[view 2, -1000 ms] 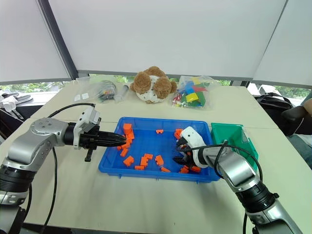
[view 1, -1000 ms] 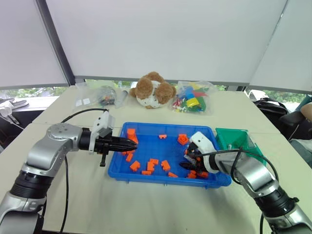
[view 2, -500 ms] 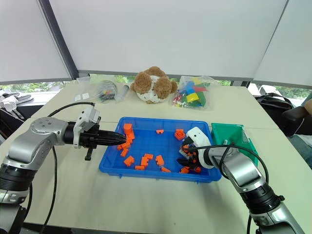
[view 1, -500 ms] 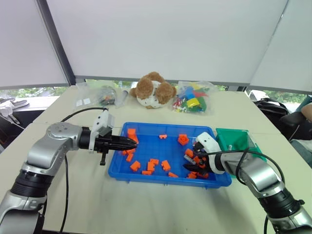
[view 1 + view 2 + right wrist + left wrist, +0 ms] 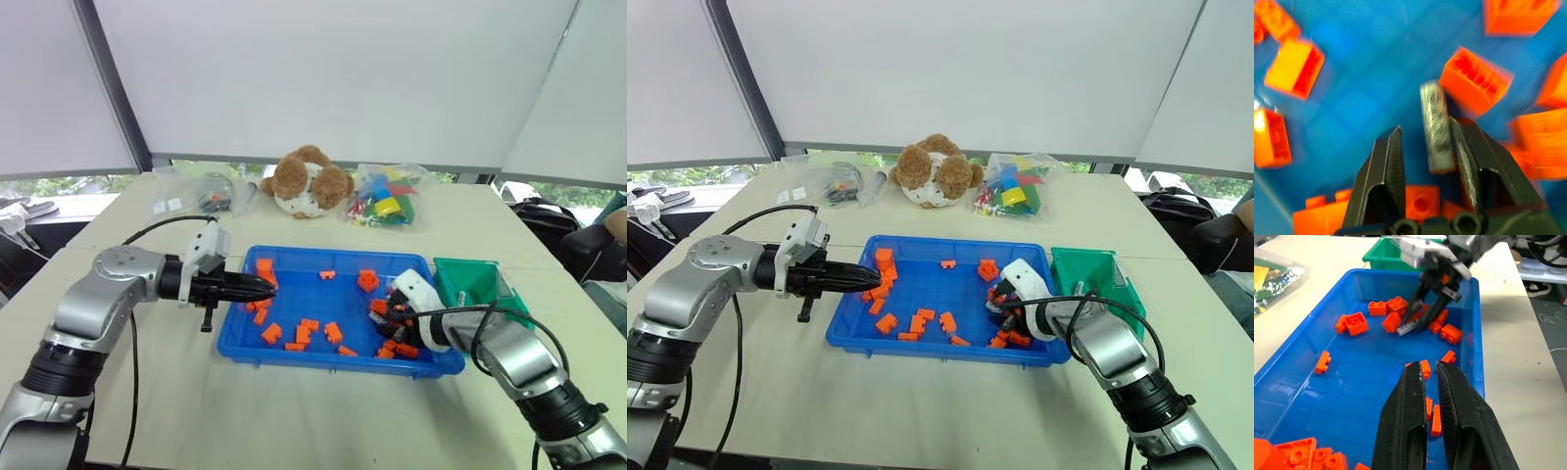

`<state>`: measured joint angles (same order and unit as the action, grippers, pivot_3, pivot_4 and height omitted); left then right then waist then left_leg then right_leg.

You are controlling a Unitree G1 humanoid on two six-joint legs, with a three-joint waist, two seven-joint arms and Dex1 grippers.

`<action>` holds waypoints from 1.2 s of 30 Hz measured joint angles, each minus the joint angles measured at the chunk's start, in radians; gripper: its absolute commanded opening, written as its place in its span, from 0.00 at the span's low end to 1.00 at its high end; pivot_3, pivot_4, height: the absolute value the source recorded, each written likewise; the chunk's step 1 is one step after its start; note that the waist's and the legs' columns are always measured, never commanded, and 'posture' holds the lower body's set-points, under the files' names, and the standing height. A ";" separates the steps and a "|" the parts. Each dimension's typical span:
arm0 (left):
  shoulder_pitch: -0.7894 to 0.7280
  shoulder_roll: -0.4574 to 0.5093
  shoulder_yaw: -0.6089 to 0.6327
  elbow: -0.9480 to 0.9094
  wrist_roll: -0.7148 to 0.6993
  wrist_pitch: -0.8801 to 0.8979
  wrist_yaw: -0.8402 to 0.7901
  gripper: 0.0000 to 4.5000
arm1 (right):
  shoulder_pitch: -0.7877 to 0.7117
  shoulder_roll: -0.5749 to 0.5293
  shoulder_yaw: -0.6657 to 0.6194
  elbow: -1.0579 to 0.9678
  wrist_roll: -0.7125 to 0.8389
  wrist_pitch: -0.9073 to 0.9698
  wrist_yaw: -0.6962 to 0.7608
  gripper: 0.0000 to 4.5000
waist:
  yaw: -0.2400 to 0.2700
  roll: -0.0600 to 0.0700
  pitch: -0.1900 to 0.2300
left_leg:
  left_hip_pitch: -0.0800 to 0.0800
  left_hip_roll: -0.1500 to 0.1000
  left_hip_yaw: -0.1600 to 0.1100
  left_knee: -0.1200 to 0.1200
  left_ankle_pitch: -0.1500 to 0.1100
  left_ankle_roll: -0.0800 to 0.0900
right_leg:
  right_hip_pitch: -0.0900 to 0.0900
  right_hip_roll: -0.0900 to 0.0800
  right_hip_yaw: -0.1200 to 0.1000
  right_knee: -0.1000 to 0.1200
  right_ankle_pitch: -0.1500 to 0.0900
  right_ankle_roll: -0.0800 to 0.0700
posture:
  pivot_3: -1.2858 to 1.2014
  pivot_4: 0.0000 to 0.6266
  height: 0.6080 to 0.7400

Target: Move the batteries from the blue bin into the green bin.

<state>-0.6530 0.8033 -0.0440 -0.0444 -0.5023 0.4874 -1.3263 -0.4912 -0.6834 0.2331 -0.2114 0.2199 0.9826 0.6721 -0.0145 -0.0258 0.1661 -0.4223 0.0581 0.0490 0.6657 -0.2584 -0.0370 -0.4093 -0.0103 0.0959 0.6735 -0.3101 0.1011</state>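
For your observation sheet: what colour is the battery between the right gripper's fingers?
Silver-grey battery, clearest in the right wrist view.

no text, label or number can be read anywhere.

Inventory by count:

- Blue bin [image 5: 294,258]: one.
- Green bin [image 5: 470,279]: one.
- Batteries [image 5: 1406,327]: at least two visible, a grey cylinder lying among the blocks inside the blue bin and another in the green bin.
- Orange blocks [image 5: 333,332]: roughly twenty in the blue bin; where they pile together an exact count cannot be made.
- Stuffed animal [image 5: 309,181]: one.
- Clear bag of mixed coloured blocks [image 5: 387,201]: one; its contents cannot be counted.
- Clear bags of small dark items [image 5: 201,193]: apparently two, overlapping.
- Hands: two, the left hand [image 5: 1431,373] and the right hand [image 5: 1425,154].
- Counter [image 5: 294,411]: one.
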 measured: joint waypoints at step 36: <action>0.003 -0.010 -0.001 0.003 0.000 -0.003 0.012 0.10 | -0.016 -0.242 -0.358 0.192 -0.019 -0.007 -0.036 0.00 | -0.009 0.002 0.000 | -0.001 0.000 0.001 -0.001 0.000 0.001 | -0.002 0.000 0.001 -0.001 0.000 0.000 | 0.52 0.24 1.00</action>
<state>-0.6503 0.7929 -0.0449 -0.0418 -0.5023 0.4840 -1.3139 -0.5076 -0.9251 -0.1251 -0.0193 0.2008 0.9756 0.6361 -0.0231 -0.0242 0.1663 -0.4234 0.0582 0.0504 0.6648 -0.2588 -0.0363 -0.4113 -0.0102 0.0971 0.6728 -0.3100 0.1012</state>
